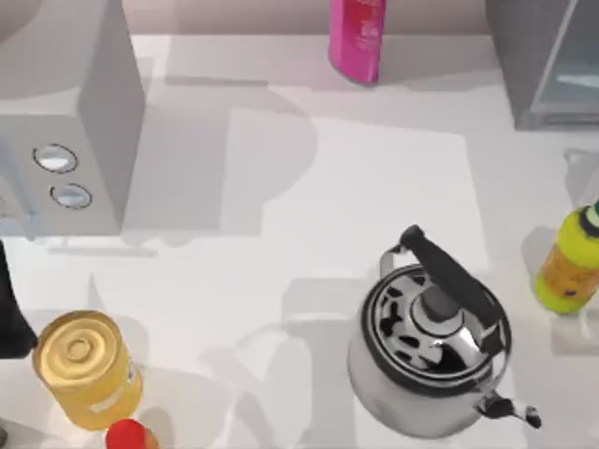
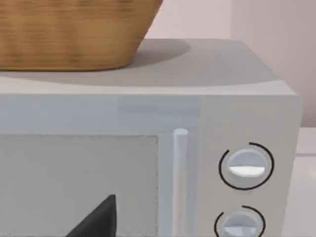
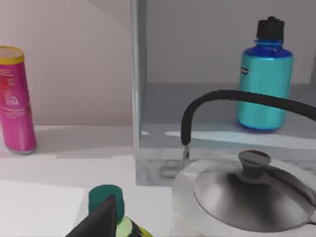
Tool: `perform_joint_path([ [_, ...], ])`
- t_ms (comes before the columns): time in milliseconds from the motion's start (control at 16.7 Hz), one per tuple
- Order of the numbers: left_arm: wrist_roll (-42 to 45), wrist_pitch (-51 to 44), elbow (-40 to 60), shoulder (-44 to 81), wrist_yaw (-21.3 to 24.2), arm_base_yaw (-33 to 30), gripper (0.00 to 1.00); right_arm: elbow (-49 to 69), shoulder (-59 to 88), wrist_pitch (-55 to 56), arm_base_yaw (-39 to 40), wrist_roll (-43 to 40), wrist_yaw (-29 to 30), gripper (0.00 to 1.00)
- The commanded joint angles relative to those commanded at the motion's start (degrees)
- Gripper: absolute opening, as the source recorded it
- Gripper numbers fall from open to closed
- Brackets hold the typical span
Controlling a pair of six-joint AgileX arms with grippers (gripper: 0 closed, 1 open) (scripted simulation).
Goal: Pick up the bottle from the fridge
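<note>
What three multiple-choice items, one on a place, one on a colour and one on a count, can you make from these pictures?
1. Where does the blue bottle stand?
A. on a shelf inside the fridge
B. on the table beside the kettle
C. on top of the microwave

2. What colour is the tall can at the table's far edge?
A. green
B. pink
C. white

3. How many round dials does the microwave have?
A. one
B. four
C. two

Answers: 1 A, the right wrist view shows it on the shelf, behind the kettle. 2 B, its body is pink. 3 C, the top view and the left wrist view each show two.
</note>
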State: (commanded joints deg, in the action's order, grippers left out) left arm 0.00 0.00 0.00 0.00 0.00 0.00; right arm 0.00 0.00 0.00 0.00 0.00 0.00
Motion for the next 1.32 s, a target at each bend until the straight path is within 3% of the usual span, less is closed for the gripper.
perform_joint_path([
  [240, 0.0, 0.0, 0.0, 0.0, 0.0, 0.0, 1.0, 0.28, 1.73, 1.78, -0.66, -0.04, -0.69, 1.0],
  [420, 0.0, 0.0, 0.0, 0.0, 0.0, 0.0, 1.0, 1.41, 8.81, 8.99, -3.24, -0.15, -3.12, 1.0],
  [1320, 0.0, 0.0, 0.0, 0.0, 0.0, 0.0, 1.0, 7.87, 85.65, 75.37, -25.21, 0.89, -24.12, 1.0],
])
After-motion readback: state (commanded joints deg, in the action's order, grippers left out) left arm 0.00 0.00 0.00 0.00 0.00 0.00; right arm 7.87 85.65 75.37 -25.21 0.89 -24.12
